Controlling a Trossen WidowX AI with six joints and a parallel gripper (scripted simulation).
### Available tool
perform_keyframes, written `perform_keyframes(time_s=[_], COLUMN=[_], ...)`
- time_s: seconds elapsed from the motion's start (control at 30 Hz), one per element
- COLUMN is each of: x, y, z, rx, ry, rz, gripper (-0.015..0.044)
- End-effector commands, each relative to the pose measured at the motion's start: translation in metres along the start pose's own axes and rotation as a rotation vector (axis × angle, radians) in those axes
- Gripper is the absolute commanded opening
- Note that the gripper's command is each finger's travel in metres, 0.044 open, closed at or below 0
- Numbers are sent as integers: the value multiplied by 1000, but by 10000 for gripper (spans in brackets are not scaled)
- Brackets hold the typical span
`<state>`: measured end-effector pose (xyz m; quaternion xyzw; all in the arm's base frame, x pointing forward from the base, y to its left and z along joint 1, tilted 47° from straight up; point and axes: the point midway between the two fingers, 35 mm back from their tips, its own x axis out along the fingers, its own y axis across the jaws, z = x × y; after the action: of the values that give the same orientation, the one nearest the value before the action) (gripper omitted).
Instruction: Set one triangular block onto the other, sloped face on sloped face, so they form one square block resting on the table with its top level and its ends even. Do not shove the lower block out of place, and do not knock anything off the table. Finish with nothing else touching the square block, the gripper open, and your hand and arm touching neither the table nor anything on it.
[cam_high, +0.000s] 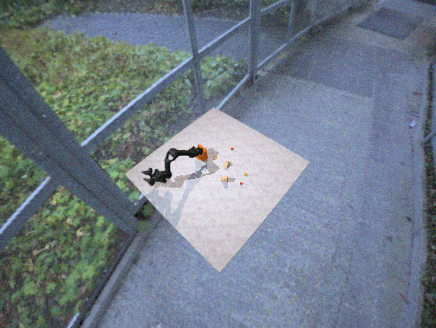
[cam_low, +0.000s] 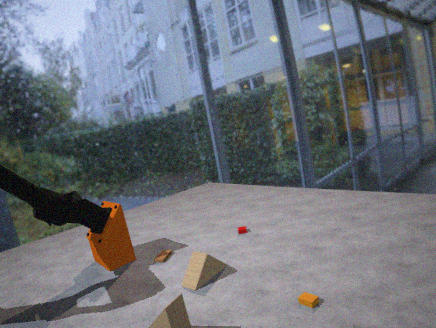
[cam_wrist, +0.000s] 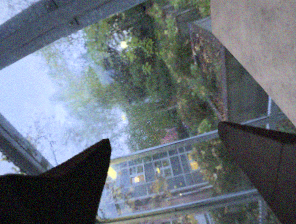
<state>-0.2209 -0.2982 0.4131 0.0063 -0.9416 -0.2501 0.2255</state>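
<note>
From above, the gripper (cam_high: 204, 153) points away from both blocks (cam_high: 227, 164) — they lie beyond the orange base. From the side, the near block (cam_low: 201, 270) sits behind the gripper, past the base. At the wrist, fingers spread wide, holding nothing — no block shows.

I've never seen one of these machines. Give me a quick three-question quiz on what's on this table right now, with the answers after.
1. True or false: the two triangular blocks already sit stacked as one square block.
2. How many small red pieces lie on the table in the top view?
3. Multiple choice: the gripper's jaws are A) shut on a block, B) open with nothing between them, C) pressed on the table.

Key
1. False. One triangular block and the other triangular block rest apart on the table.
2. Two: one red piece and another.
3. B. In the wrist view the gripper frames only background.
</note>
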Motion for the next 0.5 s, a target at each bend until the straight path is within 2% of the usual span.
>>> perform_keyframes(time_s=[0.0, 0.17, 0.47], x=[0, -17, -83], y=[0, -15, -53], z=[-1, -21, -80], rx=[-1, -50, -194], ry=[2, 64, 296], rz=[-2, -88, -332], gripper=[426, 440, 440])
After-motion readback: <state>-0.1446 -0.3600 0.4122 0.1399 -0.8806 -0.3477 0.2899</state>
